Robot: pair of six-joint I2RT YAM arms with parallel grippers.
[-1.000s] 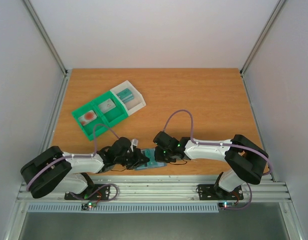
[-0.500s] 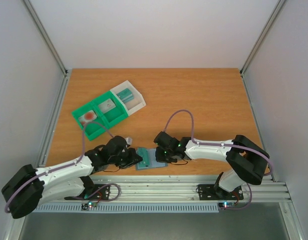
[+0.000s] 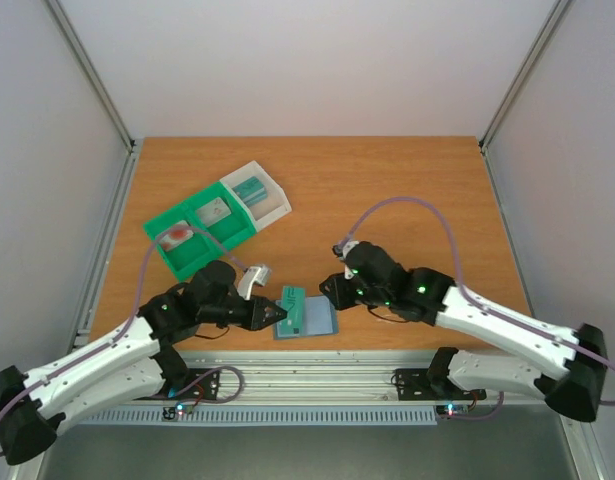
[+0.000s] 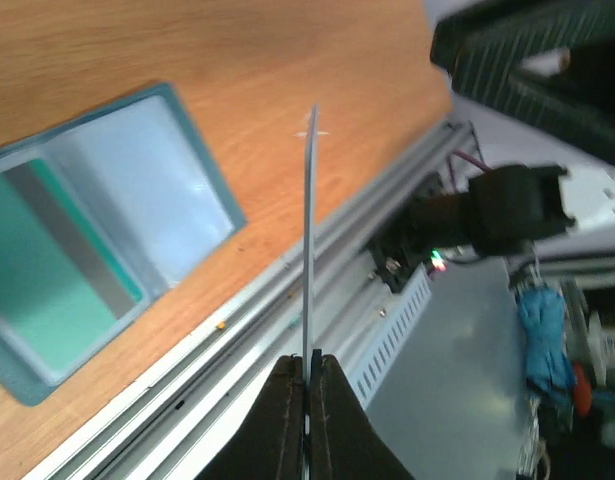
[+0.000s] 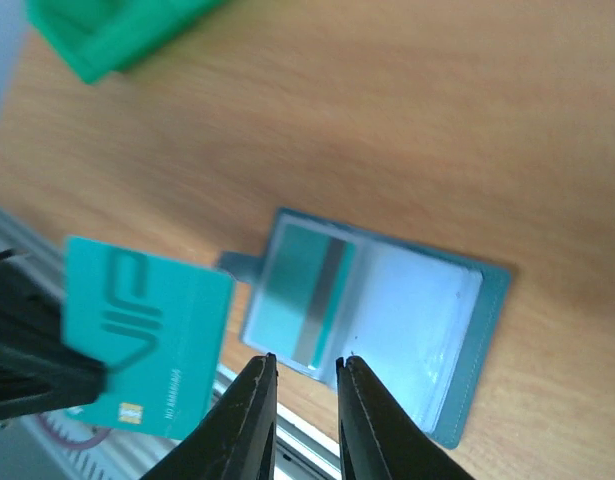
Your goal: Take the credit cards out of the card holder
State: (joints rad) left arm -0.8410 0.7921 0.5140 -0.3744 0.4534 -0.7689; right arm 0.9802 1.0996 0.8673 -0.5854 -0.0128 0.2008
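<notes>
Close to the near edge of the table [image 3: 417,200], about midway along it, the card holder [image 3: 323,323] lies open and flat with both panels facing up. One pocket has a striped card [image 5: 287,285] tucked in it, teal with a grey band. The other panel is pale, and I can't tell whether anything sits in there.

At the holder's left side, the left claw [image 3: 277,314] is pinched tight on a teal card [image 3: 293,298]. It grips the card by the middle of one long edge and holds it up above the holder's left panel. From that claw's own camera the card shows edge-on, a thin line rising from between the fingers [image 4: 285,410].

The right claw [image 3: 328,291] hangs by the holder's far right corner. Its two fingers are a narrow gap apart with nothing between them. Whether they touch the holder I can't tell.

Further back, toward the far left corner, sits a green tray [image 3: 162,252]. A white bin [image 3: 277,205] stands against its far end, with a teal thing [image 3: 251,189] inside.
</notes>
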